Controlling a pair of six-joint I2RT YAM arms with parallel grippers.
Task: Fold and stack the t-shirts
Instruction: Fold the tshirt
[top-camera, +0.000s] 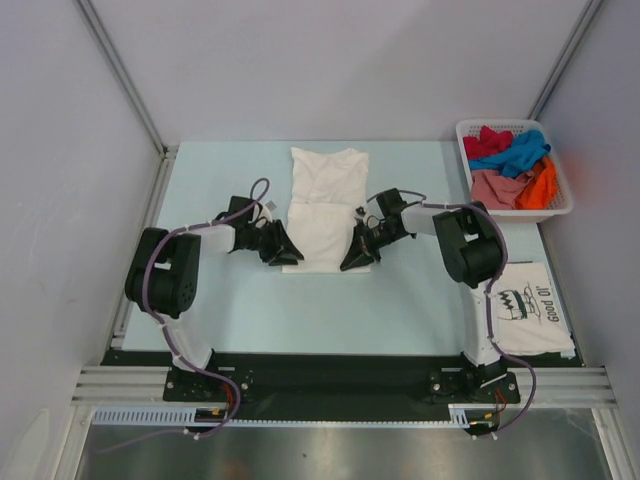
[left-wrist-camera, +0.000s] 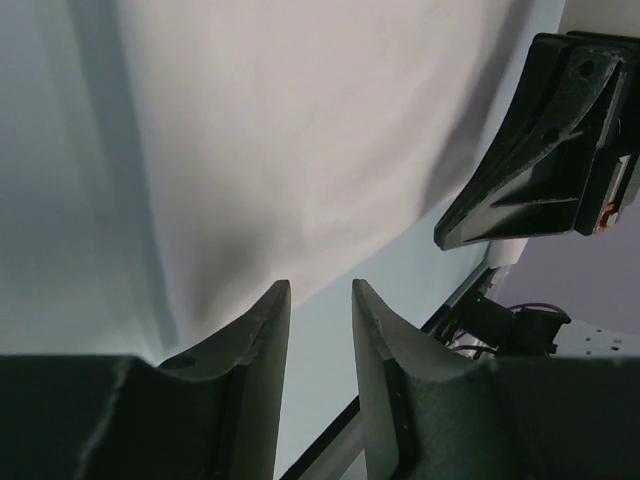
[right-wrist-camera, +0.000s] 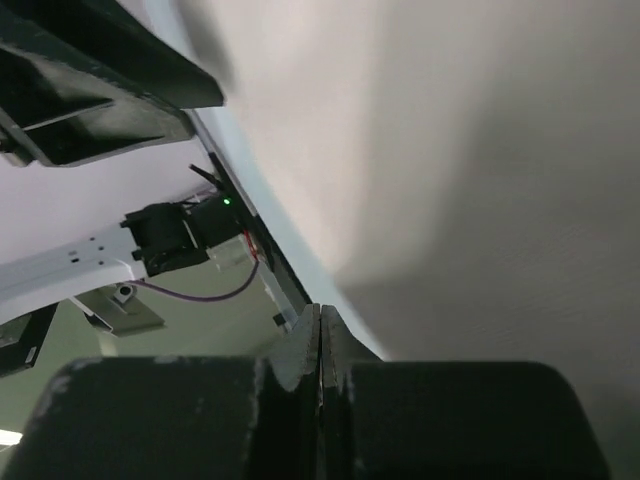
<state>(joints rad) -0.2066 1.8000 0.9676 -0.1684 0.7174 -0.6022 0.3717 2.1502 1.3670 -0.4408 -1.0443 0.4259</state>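
A plain white t-shirt (top-camera: 325, 205) lies flat at the table's middle, its near half folded up over itself. My left gripper (top-camera: 287, 254) rests at the shirt's near left corner. In the left wrist view it (left-wrist-camera: 320, 287) is slightly open and empty over bare table, just off the cloth's edge (left-wrist-camera: 300, 130). My right gripper (top-camera: 357, 257) sits at the near right corner. In the right wrist view it (right-wrist-camera: 320, 310) is shut, with no cloth showing between the jaws, beside the shirt (right-wrist-camera: 480, 150). A folded white shirt with black cartoon print (top-camera: 527, 305) lies at the near right.
A white lattice basket (top-camera: 467, 128) at the far right holds red (top-camera: 485, 143), blue (top-camera: 522, 152), pink (top-camera: 495, 188) and orange (top-camera: 543, 186) shirts. The pale blue table (top-camera: 220, 180) is walled on three sides. A metal rail runs along the near edge.
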